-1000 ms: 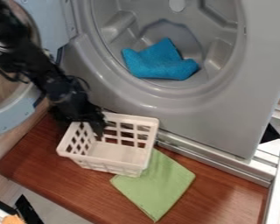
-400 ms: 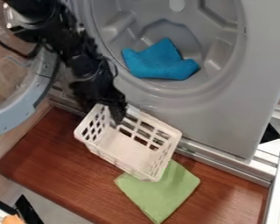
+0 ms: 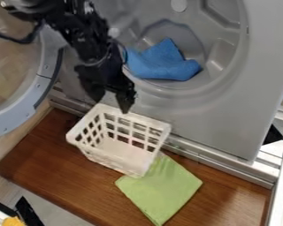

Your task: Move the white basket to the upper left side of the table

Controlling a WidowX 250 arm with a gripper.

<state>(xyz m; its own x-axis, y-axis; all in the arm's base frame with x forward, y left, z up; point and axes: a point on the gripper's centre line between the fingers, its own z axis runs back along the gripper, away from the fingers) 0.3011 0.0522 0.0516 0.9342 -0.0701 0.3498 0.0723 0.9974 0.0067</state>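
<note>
Might snag the white plastic latticed basket (image 3: 119, 145) while rising, with black two-finger gripper (image 3: 111, 105) spread, empty, near its rim (image 3: 145, 119).

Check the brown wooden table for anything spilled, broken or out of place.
Nothing looks spilled or broken. The one slightly untidy spot is the light green cloth, its upper corner hidden by the white plastic basket.

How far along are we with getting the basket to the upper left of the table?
Probably partway. Done: the gripper is at the far rim of the white basket. In hand: nothing looks gripped; the jaws are apart. Left: likely a shift up and left, since bare wood shows between the basket and the upper left corner of the table.
</note>
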